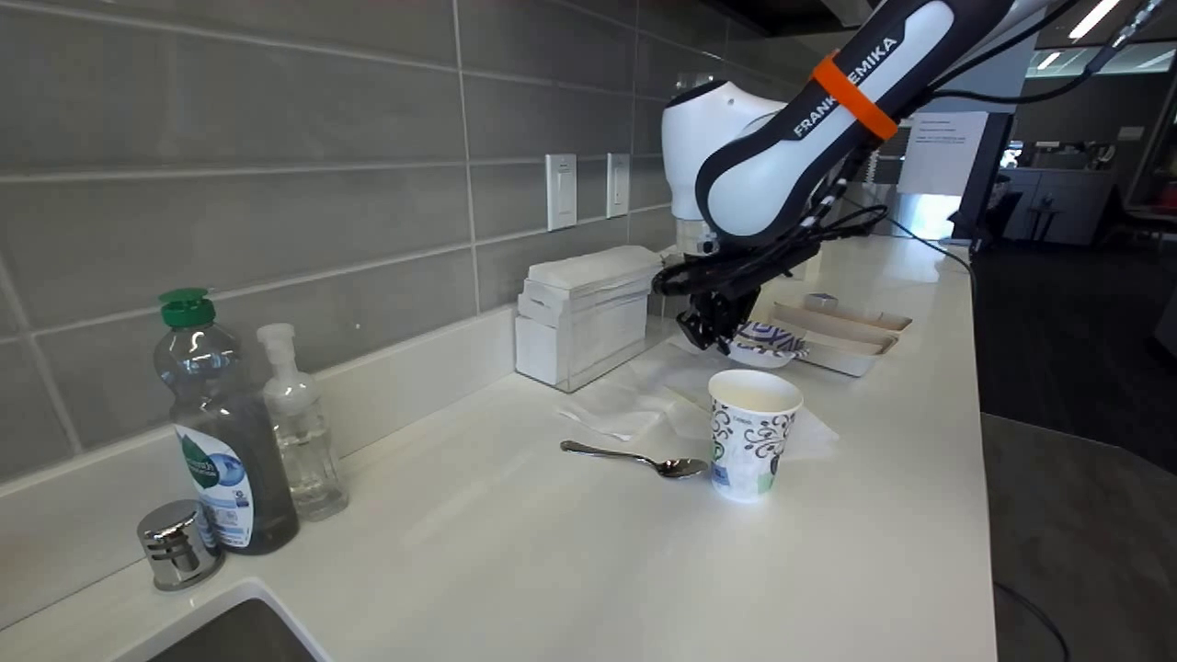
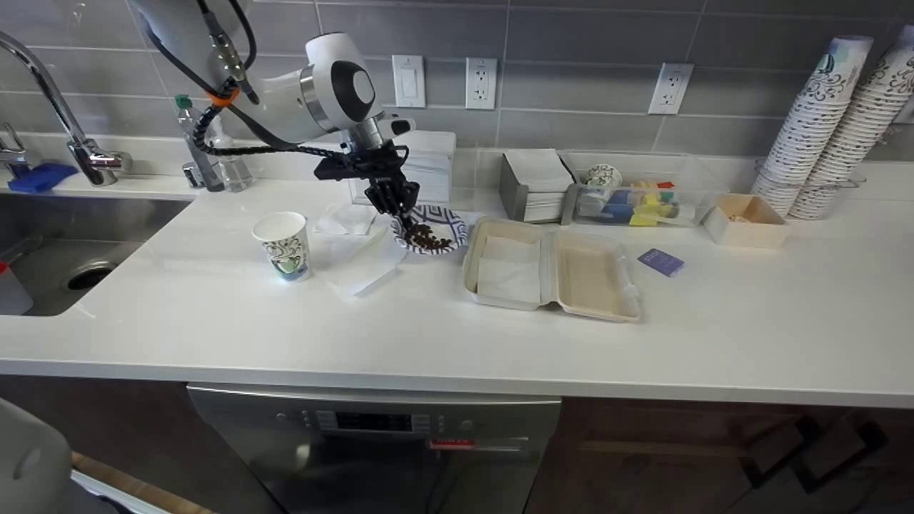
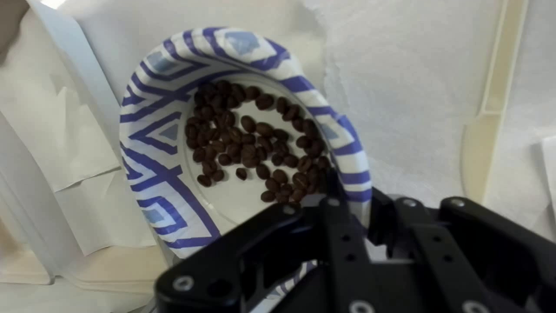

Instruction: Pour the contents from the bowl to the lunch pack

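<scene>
In the wrist view I have the gripper (image 3: 357, 195) pinched on the rim of the bowl (image 3: 152, 130), one of its black fingers (image 3: 341, 234) inside the wall and one outside; they hide the lower right of the bowl and the edge of the dark brown beans (image 3: 252, 148). A patterned patch (image 3: 295, 280) shows through a gap in the gripper, and I can't tell whether it belongs to the same bowl. The lunch pack (image 3: 126, 263) is cut off at the left, white paper (image 3: 108, 217) in it, and a pale flat strip (image 3: 499, 87) at the right runs out of the top edge; I can't identify it. In an exterior view, beyond the paper cup (image 1: 754, 441) and the spoon (image 1: 679, 467), black cables (image 1: 726, 276) clutter the wrist, I can't pick the fingers apart, and the bowl, partly masked by the gripper, covers a corner of the lunch pack. In an exterior view, over the dishwasher (image 2: 364, 457), the bowl is just left of the open lunch pack; I can't judge whether they touch, or whether the bowl meets the counter (image 2: 400, 335). A grey rounded shape (image 2: 32, 457) at lower left is cut off by the frame.
</scene>
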You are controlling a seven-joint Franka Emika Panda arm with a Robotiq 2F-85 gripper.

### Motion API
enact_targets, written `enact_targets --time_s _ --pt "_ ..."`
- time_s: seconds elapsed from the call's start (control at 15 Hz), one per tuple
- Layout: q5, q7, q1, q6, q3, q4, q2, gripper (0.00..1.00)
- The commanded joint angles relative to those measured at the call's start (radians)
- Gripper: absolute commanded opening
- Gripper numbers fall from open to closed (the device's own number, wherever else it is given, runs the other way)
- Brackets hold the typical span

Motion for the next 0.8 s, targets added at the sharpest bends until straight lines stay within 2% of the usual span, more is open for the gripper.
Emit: enact_targets --time_s 0.0,0.27,0.73 --pt "-0.038 0.03 0.016 -0.055 -0.004 -0.062 -0.087 0.02" --pt "-0.045 -0.009 -0.007 -0.105 0.008 -0.079 -0.145 0.02" --pt "0.08 -0.312 -0.124 -0.058 0.017 -0.07 -0.159 0.02"
